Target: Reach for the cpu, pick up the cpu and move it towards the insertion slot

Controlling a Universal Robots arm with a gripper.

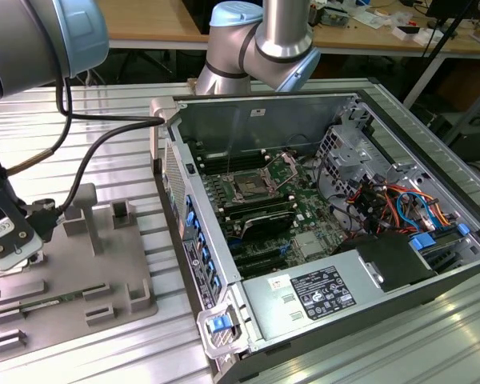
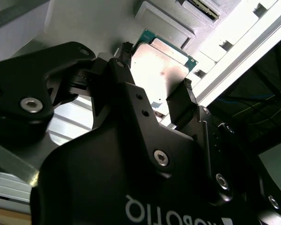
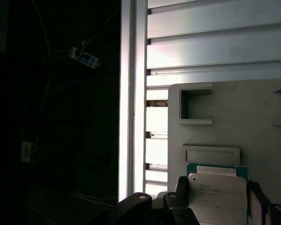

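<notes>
The cpu (image 3: 218,197), a silvery square chip, sits between the two fingers of the hand (image 2: 154,77), which appear clamped on its opposite edges: the pick-up step, over the grey tray (image 1: 104,240). The insertion slot (image 1: 246,189) lies well apart inside the open computer case (image 1: 264,120), so carrying it there would likely call for a level, firm hold. Ribbed metal counter (image 1: 104,112); wooden desks (image 1: 144,20) behind
</notes>
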